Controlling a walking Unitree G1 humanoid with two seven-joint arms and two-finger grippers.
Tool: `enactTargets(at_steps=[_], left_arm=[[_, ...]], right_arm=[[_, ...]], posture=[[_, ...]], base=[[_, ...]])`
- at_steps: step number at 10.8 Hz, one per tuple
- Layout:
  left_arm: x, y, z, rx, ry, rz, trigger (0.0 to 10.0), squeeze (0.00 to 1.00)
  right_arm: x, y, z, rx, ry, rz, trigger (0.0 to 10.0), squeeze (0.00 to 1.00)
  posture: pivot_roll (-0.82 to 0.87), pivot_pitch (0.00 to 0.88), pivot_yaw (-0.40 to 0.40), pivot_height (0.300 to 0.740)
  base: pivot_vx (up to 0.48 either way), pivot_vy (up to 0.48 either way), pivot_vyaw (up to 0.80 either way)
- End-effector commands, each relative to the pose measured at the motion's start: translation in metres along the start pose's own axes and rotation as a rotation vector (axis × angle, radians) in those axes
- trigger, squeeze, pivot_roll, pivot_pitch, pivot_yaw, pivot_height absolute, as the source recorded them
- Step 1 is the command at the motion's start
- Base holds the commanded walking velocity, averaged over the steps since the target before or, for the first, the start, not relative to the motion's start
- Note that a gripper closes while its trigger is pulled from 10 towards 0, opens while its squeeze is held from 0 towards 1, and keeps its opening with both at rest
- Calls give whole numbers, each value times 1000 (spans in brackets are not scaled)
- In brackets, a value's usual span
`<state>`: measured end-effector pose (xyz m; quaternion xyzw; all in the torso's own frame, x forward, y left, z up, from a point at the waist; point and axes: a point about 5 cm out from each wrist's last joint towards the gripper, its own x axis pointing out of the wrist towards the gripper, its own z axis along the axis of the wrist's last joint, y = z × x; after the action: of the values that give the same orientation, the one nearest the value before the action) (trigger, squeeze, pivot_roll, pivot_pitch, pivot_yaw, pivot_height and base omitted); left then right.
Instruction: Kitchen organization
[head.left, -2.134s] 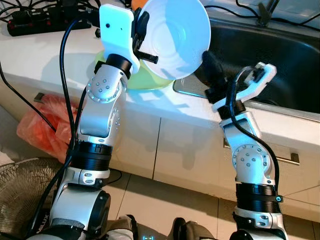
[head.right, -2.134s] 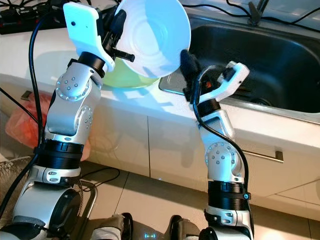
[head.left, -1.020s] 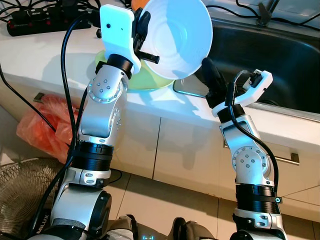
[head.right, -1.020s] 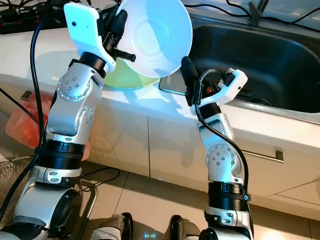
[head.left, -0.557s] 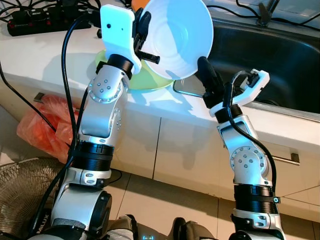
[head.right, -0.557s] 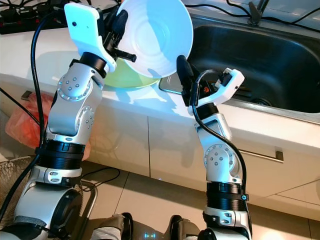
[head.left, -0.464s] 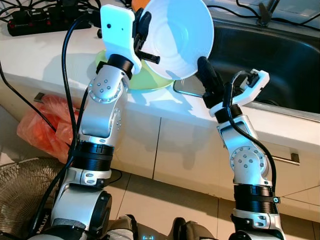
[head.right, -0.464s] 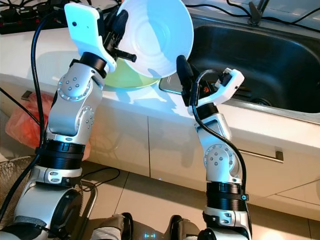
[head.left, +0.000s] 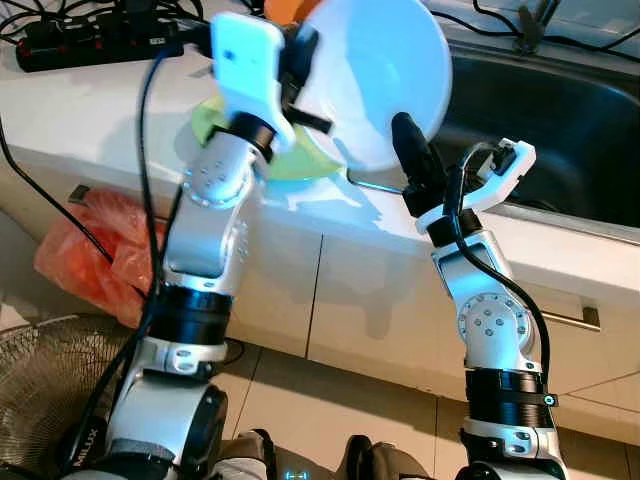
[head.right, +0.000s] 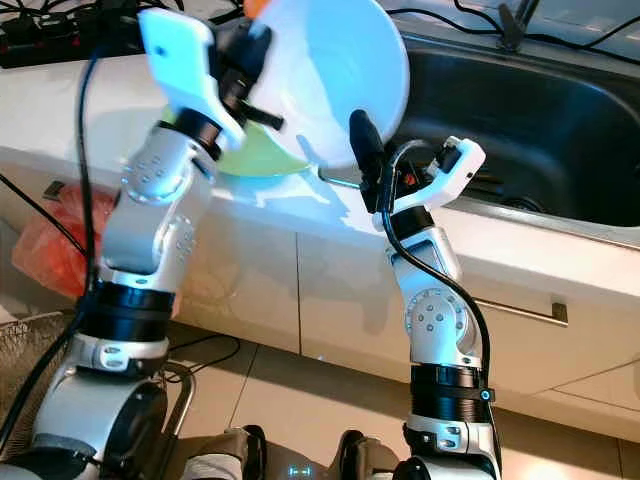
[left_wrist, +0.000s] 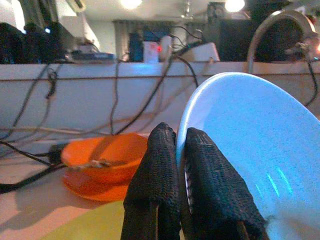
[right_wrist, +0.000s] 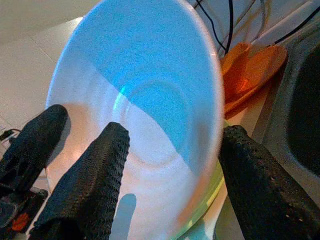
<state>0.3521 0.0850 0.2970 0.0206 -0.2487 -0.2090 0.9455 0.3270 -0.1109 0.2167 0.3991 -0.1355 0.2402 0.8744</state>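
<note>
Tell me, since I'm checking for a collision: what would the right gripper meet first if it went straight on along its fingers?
Most likely the large white bowl held by the left gripper. The right gripper is open, its fingers pointing at the bowl's inside with the rim between them. Depth is uncertain, but nothing else lies nearer.

An orange-red plastic bag (head.left: 85, 250) beside a wire fan (head.left: 40, 385).

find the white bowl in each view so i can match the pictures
left eye view: white bowl top centre, pinched by the left gripper.
right eye view: top centre.
left wrist view: right half, rim between the fingers.
right wrist view: centre.
Shared landmark: orange dish beyond the bowl.
</note>
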Motion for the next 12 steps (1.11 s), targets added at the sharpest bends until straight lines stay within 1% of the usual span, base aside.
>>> enactTargets(at_steps=[1, 2, 3, 4, 12], left_arm=[[0, -6, 8, 2, -36, -32, 10000, 0], [1, -7, 8, 2, -35, -38, 10000, 0], [1, -7, 8, 2, -35, -42, 10000, 0], [1, -7, 8, 2, -32, -45, 10000, 0], [1, -12, 12, 20, -54, -65, 10000, 0]], right_arm=[[-1, 1, -1, 0, 6, 8, 10000, 0], [-1, 0, 0, 4, -4, 0, 10000, 0], [-1, -1, 1, 6, -12, -9, 2353, 0], [-1, -1, 1, 5, -16, -9, 0, 0], [-1, -1, 1, -6, -14, -11, 0, 0]], posture=[[127, 165, -39, 740], [127, 165, -39, 740], [128, 166, -39, 740], [128, 166, -39, 740], [128, 165, -37, 740]], base=[[0, 0, 0], [0, 0, 0], [0, 0, 0], [0, 0, 0], [0, 0, 0]])
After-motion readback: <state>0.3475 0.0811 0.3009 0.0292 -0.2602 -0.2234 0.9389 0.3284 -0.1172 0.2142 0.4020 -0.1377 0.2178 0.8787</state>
